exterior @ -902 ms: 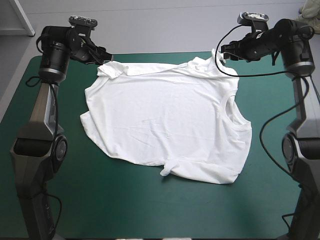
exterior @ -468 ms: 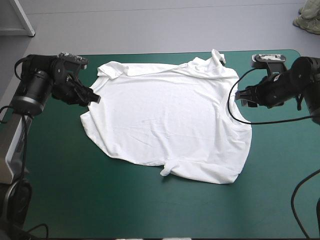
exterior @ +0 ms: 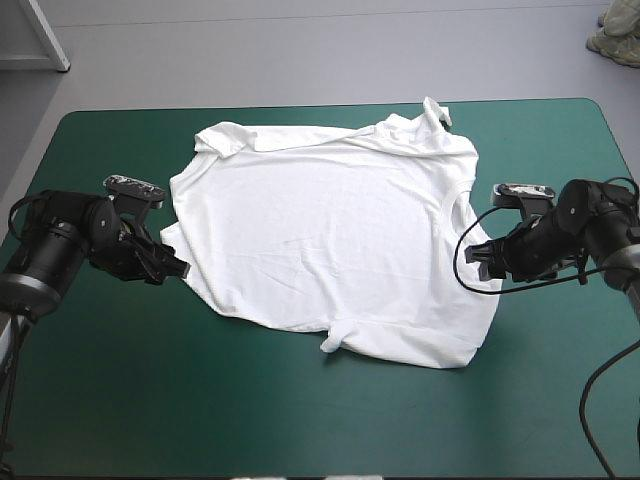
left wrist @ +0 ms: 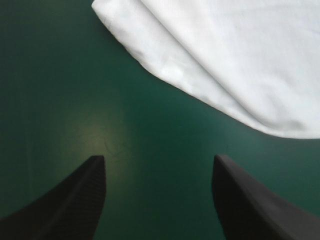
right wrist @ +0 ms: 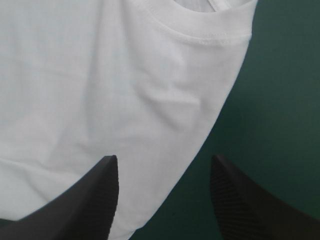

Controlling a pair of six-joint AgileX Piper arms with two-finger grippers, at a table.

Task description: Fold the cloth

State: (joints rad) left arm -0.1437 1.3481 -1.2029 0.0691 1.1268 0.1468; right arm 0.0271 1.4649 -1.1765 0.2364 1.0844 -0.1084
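Observation:
The white T-shirt (exterior: 330, 240) lies spread nearly flat on the teal-green table, its collar toward the right side and a small knot of fabric at its near edge. My left gripper (exterior: 178, 267) is low beside the shirt's left edge, open, over bare cover. In the left wrist view the T-shirt (left wrist: 235, 55) lies ahead of the left gripper (left wrist: 159, 170), with nothing between its fingers. My right gripper (exterior: 478, 262) is open at the shirt's right edge near the collar. The right wrist view shows the right gripper (right wrist: 164, 172) straddling the T-shirt (right wrist: 100, 85) hem below the collar.
Bare teal-green cover (exterior: 250, 410) stretches along the near side of the table and in both far corners. A twisted sleeve tip (exterior: 436, 112) of the shirt sticks up near the far edge.
Both arms came down from the far corners toward the near side, along the shirt's left and right edges. The shirt's far corners still lie on the table.

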